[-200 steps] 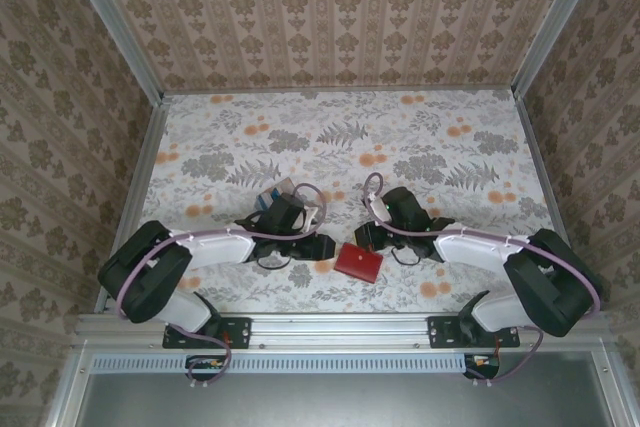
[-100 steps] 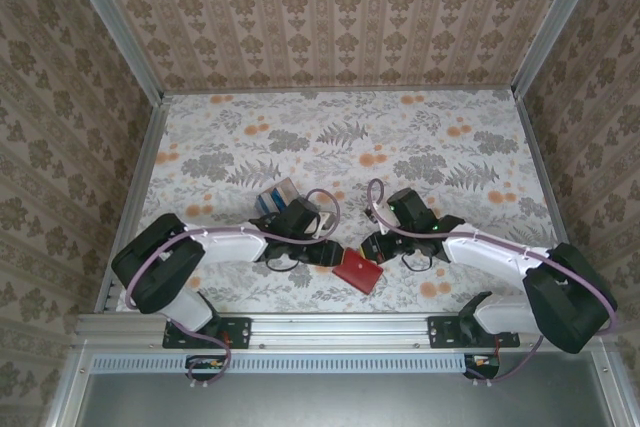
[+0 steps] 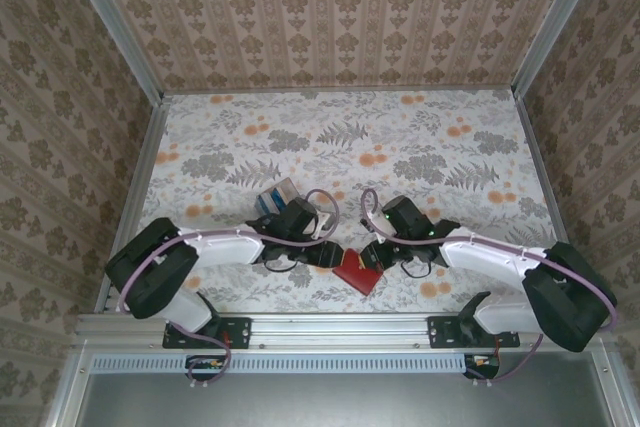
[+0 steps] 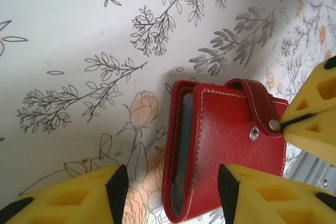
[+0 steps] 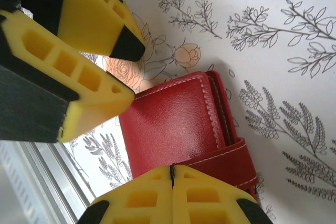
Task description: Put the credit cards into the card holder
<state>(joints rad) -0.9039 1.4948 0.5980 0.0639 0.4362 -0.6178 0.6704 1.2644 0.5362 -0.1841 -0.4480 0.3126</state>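
L gripper [image 4: 173, 195] straddling closed card holder [image 4: 226, 156], jaws spread, prob. readying to grip; R gripper [image 5: 171, 174], pressed together, resting at clasp strap [image 4: 260, 100], likely steadying it.

The red card holder [image 4: 226, 145] lies flat on the flowered counter [image 4: 79, 40], close to the counter's edge where a metal rail [image 4: 310, 174] shows. Its cover is closed except for a narrow gap along one side with pale pockets inside, and its strap [image 4: 257, 100] is folded over the cover and ends in a small metal snap [image 4: 254, 134]. The left pincer [image 4: 173, 192] stands with its yellow, black-tipped fingers [image 4: 63, 200] apart on both sides of the holder's near end, and the right pincer [image 4: 287, 123], its fingers pressed together, touches the tip of the strap.
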